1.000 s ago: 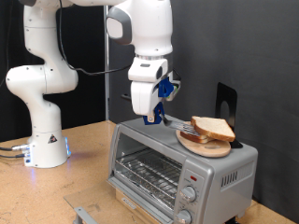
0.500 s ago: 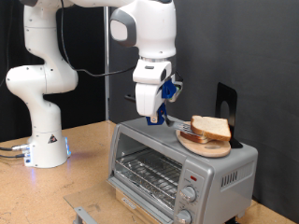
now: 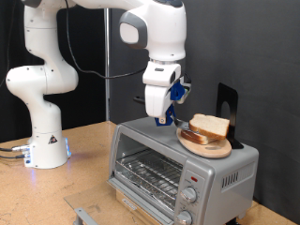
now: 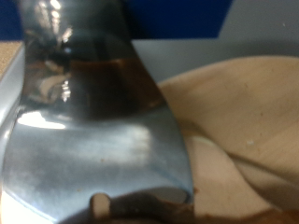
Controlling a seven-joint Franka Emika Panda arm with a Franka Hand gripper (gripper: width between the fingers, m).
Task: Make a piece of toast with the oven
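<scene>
End effector beside piece of toast

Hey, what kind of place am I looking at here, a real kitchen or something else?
Probably a robotics lab bench set up as a mock kitchen, not a real one. A white robot arm is mounted on a plywood table before a black backdrop, and its gripper hangs over an oven carrying bread on a wooden board.

A dark, nearly black wall fills the backdrop behind the scene, while a light-brown wooden tabletop spreads across the exterior view's bottom left; even, soft indoor light falls over both surfaces
</scene>
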